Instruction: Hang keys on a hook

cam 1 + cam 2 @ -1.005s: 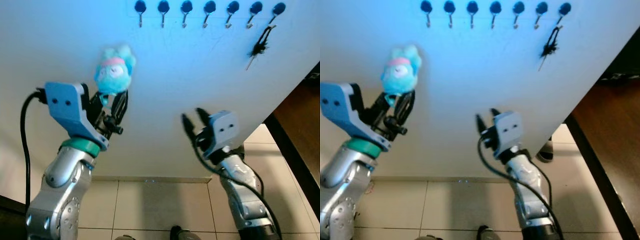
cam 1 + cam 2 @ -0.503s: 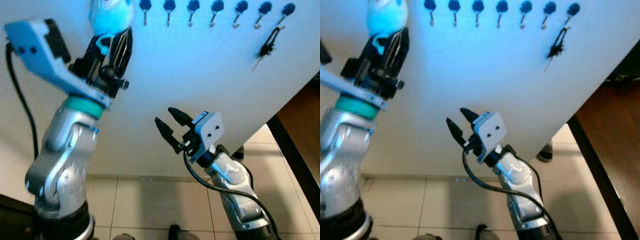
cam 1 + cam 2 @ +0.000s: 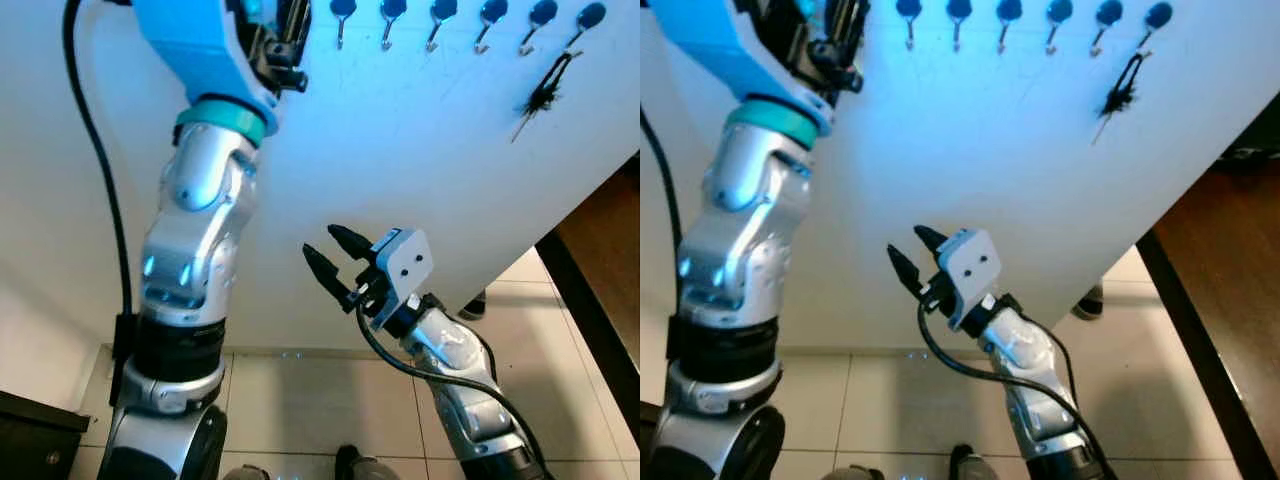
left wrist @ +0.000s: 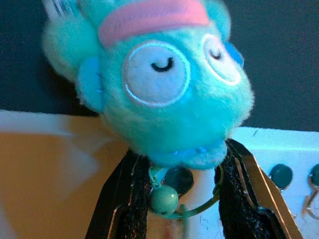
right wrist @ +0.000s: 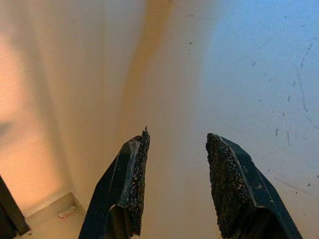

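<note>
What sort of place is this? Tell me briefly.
Probably a home entryway or hallway: a white wall carries a row of key hooks, one already holding a dark keychain, above a tiled floor. The left tool holds a turquoise plush keychain near the hooks.

Seven wall hooks, one dark key bunch, one turquoise plush keychain, two arms
</note>
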You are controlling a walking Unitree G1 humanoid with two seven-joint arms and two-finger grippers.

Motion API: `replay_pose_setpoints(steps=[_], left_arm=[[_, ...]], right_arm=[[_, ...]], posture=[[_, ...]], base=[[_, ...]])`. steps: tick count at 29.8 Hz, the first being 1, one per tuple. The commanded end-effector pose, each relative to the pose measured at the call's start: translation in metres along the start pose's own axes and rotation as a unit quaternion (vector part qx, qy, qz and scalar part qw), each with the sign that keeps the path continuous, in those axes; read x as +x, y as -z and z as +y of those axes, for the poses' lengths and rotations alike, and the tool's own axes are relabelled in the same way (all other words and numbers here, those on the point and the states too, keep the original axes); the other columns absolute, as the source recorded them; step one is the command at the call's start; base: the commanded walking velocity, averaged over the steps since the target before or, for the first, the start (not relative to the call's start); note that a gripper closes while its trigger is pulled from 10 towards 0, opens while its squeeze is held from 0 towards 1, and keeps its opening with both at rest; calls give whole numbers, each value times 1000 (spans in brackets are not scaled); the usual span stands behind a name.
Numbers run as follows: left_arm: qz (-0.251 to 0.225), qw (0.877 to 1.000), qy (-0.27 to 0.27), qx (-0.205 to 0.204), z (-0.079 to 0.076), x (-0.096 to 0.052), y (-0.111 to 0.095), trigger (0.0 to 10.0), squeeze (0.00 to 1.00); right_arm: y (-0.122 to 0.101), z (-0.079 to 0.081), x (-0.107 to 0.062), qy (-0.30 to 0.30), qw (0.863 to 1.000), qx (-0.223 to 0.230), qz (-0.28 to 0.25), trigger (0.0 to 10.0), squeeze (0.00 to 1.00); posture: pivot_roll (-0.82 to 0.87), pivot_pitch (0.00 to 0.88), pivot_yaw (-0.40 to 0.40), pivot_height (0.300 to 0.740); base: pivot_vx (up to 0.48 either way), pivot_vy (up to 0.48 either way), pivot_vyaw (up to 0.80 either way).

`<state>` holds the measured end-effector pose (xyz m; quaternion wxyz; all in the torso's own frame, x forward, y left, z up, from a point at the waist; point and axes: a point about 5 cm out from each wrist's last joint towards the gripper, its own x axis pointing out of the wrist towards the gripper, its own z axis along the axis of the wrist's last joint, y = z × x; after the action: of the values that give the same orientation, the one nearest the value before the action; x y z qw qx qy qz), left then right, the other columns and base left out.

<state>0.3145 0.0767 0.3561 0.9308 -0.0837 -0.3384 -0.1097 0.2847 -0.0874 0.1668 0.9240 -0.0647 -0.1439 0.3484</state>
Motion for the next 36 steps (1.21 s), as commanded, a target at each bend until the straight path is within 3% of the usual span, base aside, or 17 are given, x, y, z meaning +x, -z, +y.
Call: replay_pose_setpoints(steps=[1, 3, 11, 27, 36], left_arm=[[-10, 1000, -5, -3, 0, 1, -2, 10000, 0], [-28, 999, -18, -7, -3, 14, -4, 10000, 0], [-43, 999, -16, -1, -13, 26, 2, 10000, 0], [-31, 1000, -6, -3, -23, 24, 18, 10000, 0], [-59, 997, -27, 50, -7, 26, 13, 10000, 0]], right_arm=[[6, 1, -3, 2, 1000, 5, 10, 10000, 0], [6, 1, -5, 4, 1000, 4, 13, 10000, 0], [6, 1, -7, 10, 1000, 3, 14, 10000, 0], [7, 4, -6, 11, 1000, 6, 13, 10000, 0], [8, 3, -9, 17, 1000, 7, 15, 10000, 0]], posture=[[57, 125, 65, 740], [40, 129, 66, 740], [20, 140, 78, 740], [28, 145, 87, 740], [32, 148, 88, 740]], base=[[0, 0, 0], [0, 0, 0], [0, 0, 0], [0, 0, 0], [0, 0, 0]])
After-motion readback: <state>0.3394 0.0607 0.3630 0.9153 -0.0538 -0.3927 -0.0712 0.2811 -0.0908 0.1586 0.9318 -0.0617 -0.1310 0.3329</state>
